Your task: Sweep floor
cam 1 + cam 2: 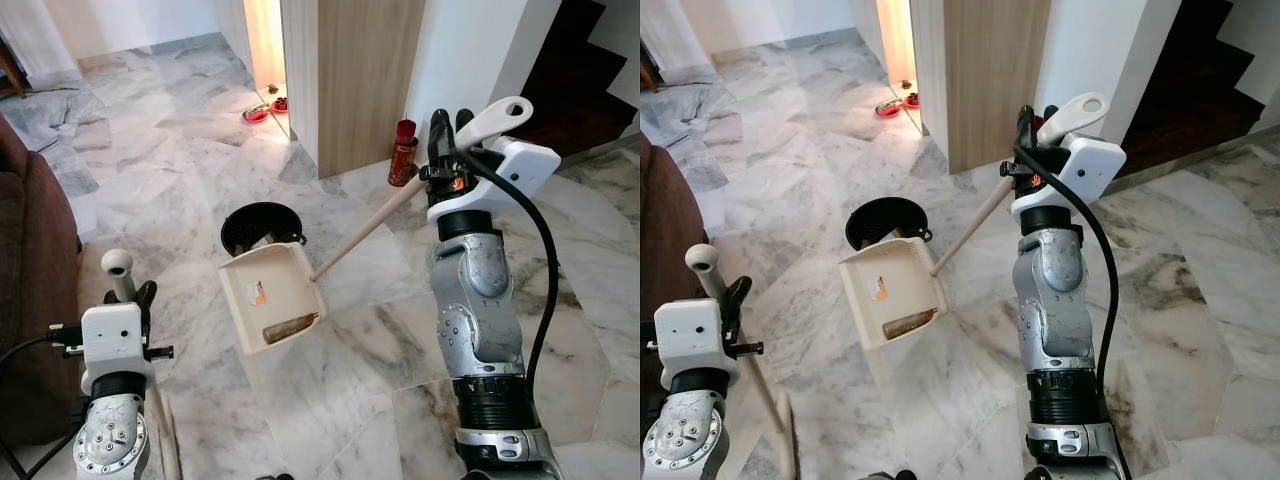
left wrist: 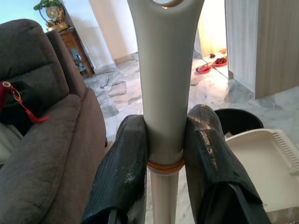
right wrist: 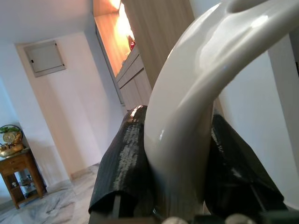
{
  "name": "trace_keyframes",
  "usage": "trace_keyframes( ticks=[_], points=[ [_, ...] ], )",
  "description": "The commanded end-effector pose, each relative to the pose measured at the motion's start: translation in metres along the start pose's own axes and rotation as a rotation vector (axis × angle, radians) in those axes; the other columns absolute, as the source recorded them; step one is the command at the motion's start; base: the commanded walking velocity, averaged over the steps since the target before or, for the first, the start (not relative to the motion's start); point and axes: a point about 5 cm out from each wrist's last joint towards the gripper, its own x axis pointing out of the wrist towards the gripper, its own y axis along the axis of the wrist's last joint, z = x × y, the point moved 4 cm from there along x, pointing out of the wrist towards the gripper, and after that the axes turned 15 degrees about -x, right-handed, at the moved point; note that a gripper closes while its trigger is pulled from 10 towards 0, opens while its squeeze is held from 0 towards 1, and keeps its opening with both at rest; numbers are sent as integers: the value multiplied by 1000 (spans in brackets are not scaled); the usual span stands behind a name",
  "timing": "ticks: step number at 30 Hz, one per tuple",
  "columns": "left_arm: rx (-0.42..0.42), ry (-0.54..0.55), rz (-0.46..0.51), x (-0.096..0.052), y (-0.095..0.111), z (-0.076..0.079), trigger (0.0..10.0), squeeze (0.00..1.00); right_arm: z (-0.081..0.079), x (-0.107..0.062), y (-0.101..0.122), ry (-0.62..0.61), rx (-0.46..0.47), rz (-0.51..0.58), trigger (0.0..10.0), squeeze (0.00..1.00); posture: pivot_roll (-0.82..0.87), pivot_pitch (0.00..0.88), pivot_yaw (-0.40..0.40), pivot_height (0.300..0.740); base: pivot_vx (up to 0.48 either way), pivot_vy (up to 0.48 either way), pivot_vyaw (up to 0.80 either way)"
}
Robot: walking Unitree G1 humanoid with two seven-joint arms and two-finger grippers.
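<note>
With my right fingers (image 1: 448, 135) clamped on the dustpan (image 1: 272, 296) handle and my left fingers (image 2: 122, 172) gripping the broom handle (image 2: 163, 93), I judge the next step is tipping the debris into the black bin (image 1: 262, 226) at the pan's 12 o'clock.

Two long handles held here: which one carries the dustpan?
The right gripper's handle; it slopes down to the dustpan. The left gripper's is the broom.

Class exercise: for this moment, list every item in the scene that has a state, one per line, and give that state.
Dustpan: lifted, tilted away from the bin, debris at its lower edge.
Dustpan handle: gripped by the right end effector.
Broom handle: upright, clamped by the left end effector.
Black bin: open, standing on the floor behind the dustpan.
Red bottle: upright by the wooden panel.
</note>
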Motion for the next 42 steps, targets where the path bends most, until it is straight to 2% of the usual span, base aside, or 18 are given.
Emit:
trace_keyframes(
  ticks=[1, 23, 30, 42],
  points=[
    [16, 6, 64, 3, 15, -2, 10000, 0, -5, 5, 14, 11, 31, 64, 10000, 0, 17, 82, 16, 740, 311, 0, 0],
    [14, -14, 65, 8, 15, 3, 10000, 0, -13, 1, 8, 50, 35, 41, 10000, 0, 12, 75, 21, 740, 363, 0, 0],
    [11, -23, 70, 8, 17, 5, 10000, 0, -16, 2, 14, 64, 47, 68, 10000, 0, 13, 65, 22, 740, 373, 0, 394],
    [15, -16, 74, 8, 18, 6, 10000, 0, -14, 7, 22, 44, 96, 85, 10000, 0, 18, 76, 19, 740, 374, 0, 0]
  ],
)
